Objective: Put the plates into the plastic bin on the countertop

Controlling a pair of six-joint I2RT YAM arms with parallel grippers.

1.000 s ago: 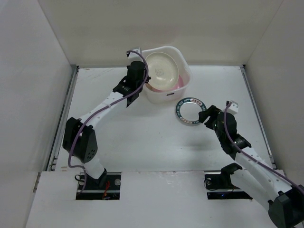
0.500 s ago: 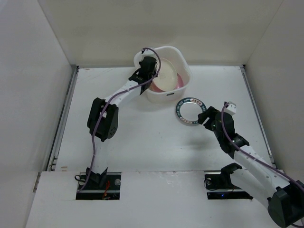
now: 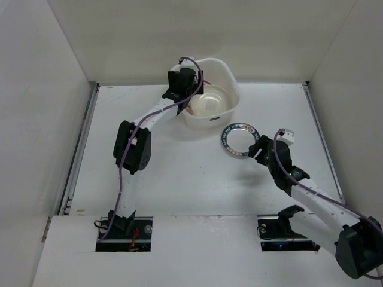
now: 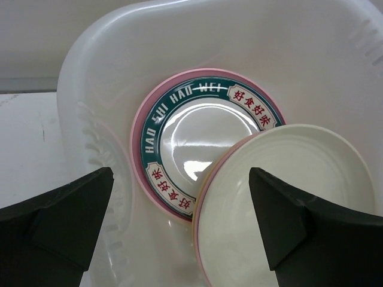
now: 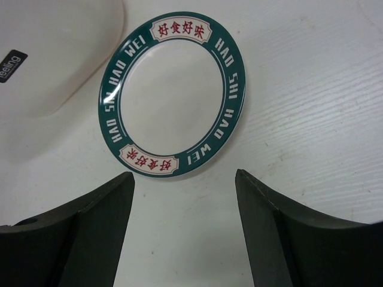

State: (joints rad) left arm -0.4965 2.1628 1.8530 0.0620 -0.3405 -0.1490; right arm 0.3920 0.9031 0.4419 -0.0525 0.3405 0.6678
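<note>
Plates (image 4: pixel 287 197) overlap inside the plastic bin (image 4: pixel 197 42) — lower ones seemingly hidden.

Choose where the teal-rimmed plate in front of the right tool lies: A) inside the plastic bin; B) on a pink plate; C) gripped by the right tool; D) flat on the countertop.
D: the teal-rimmed plate lies flat on the countertop, outside the plastic bin, ungripped.

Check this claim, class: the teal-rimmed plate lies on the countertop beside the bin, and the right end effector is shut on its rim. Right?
One part is wrong. The teal-rimmed plate does lie on the countertop beside the bin, but the right end effector is open, not shut on its rim, as the right wrist view shows.
</note>
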